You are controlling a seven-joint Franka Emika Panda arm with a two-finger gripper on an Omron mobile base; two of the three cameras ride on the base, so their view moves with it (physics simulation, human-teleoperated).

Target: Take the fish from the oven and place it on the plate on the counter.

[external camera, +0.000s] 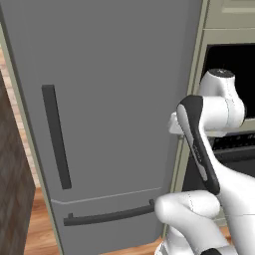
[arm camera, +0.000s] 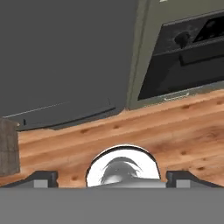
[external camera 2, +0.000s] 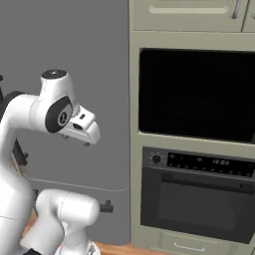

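We note end effector [arm camera: 111, 177] open, empty, aimed at wood floor [arm camera: 144, 127]; oven [external camera 2: 196, 196] door shut, right of fridge [external camera: 109, 114].

Flat, even rendered light — soft, low-resolution edges, no glare or hard shadows.

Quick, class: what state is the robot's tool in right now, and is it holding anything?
Tool: open, jaws spread wide, nothing held; it points down at the wooden floor before the oven.

Tall grey fridge [external camera: 109, 99] with dark handles stands beside beige cabinetry [external camera 2: 134, 124]; black-windowed microwave [external camera 2: 196, 94] is built in; floor [arm camera: 131, 131] is wood plank.
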